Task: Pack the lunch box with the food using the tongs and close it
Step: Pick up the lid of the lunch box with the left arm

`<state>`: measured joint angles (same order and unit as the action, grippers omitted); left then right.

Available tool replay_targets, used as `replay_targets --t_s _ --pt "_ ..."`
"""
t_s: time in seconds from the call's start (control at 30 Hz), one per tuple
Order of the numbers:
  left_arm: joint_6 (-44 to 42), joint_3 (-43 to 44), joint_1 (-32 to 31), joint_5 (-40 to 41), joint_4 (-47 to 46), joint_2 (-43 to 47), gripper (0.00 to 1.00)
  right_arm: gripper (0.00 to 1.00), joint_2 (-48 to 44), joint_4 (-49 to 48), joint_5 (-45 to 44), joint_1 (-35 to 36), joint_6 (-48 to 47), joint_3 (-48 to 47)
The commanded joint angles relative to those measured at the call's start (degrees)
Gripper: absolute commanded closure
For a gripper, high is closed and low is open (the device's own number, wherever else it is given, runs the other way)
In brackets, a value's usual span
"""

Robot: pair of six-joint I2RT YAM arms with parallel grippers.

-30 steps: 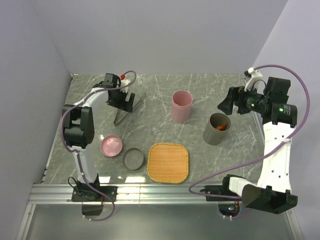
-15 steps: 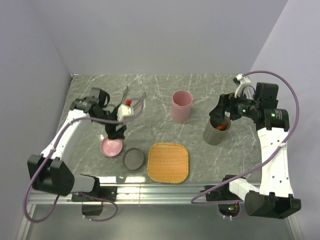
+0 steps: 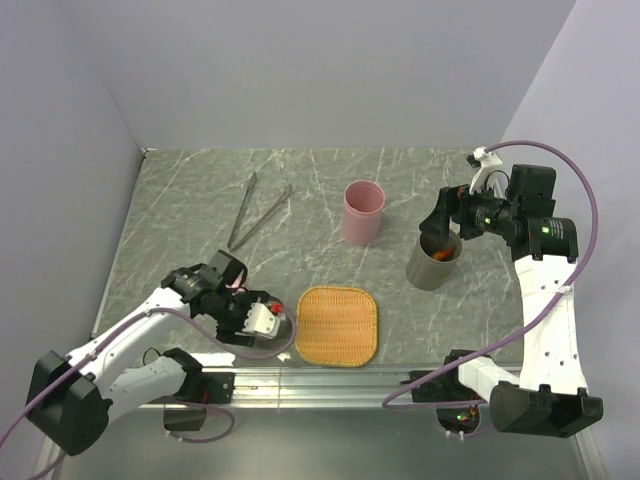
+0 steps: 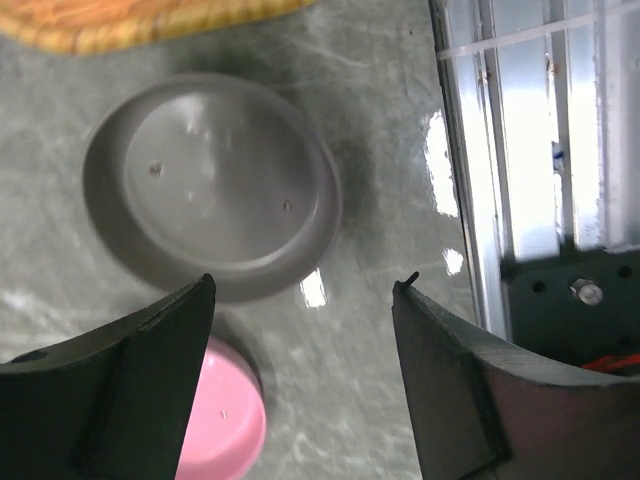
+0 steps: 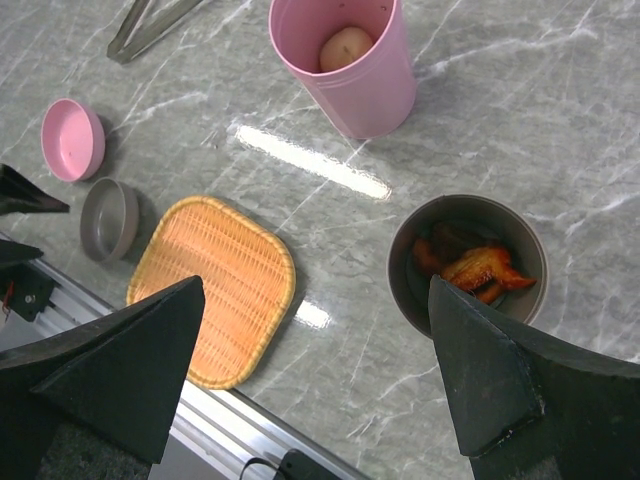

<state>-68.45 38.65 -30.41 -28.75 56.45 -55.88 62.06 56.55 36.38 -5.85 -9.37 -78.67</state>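
The tongs lie on the table at the back left, with no gripper near them. My left gripper hovers open low over the front left, and only table and part of the pink dish show between its fingers. The shallow grey dish lies just beyond its tips and the pink dish by its left finger. In the top view the left gripper hides both dishes. The tall pink cup holds a pale beige ball. The tall grey cup holds brown-orange food. My right gripper is open above the grey cup.
The woven orange-yellow tray lies at the front centre between the arms, with its edge close to the grey dish. The aluminium rail runs along the table's near edge right beside the left gripper. Walls close in the left, back and right.
My left arm has swung from the tongs at the back left down to the front left over the dishes, its jaws narrowing slightly. The right gripper moved in over the grey cup, then held still.
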Motion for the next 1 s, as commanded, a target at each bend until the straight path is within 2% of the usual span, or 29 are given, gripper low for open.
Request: replay_targets --t_s 0.0,0.1,0.13,0.27,0.47,0.53,0.67,0.8,0.87,0.97 --pt "2.0 -1.5 -3.3 1.0 -9.2 -1.8 0.26 0.00 -1.2 -1.6 -1.2 0.5 0.5 -0.8" --pt "3.8 -3.2 -7.4 2.8 -11.4 -3.3 0.29 0.00 -1.0 -1.7 -1.6 0.5 0.5 -0.8" --pt "4.1 -3.7 -9.1 3.8 -11.9 -3.6 0.32 0.00 -0.9 -1.6 -1.5 0.5 0.6 -0.9" --pt "5.5 -6.7 -12.2 4.8 -14.3 -4.6 0.42 0.00 -0.8 -1.5 -1.6 0.5 0.7 -1.1" --pt "11.1 -9.3 -16.0 8.2 -21.7 -8.3 0.49 0.00 -0.8 -1.6 -1.9 0.5 0.7 -1.0" --pt "13.1 -9.0 -16.3 8.4 -22.5 -9.7 0.58 0.00 -1.0 -1.6 -2.0 0.5 0.8 -1.0" --pt "15.4 -8.3 -16.3 8.3 -24.3 -8.8 0.69 0.00 -1.0 -2.0 -1.9 0.4 1.0 -1.0" --pt "17.7 -7.1 -16.3 9.1 -23.8 -7.3 0.95 0.00 -0.7 -2.7 -2.4 0.4 1.5 -0.7" --pt "19.6 -5.7 -16.3 8.5 -23.1 -6.6 1.00 0.00 -0.6 -2.8 -2.4 0.4 1.6 -1.0" --pt "22.7 -2.3 -16.3 6.1 -20.8 -5.0 1.00 0.00 -0.2 -3.5 -2.2 0.3 2.1 -1.5"
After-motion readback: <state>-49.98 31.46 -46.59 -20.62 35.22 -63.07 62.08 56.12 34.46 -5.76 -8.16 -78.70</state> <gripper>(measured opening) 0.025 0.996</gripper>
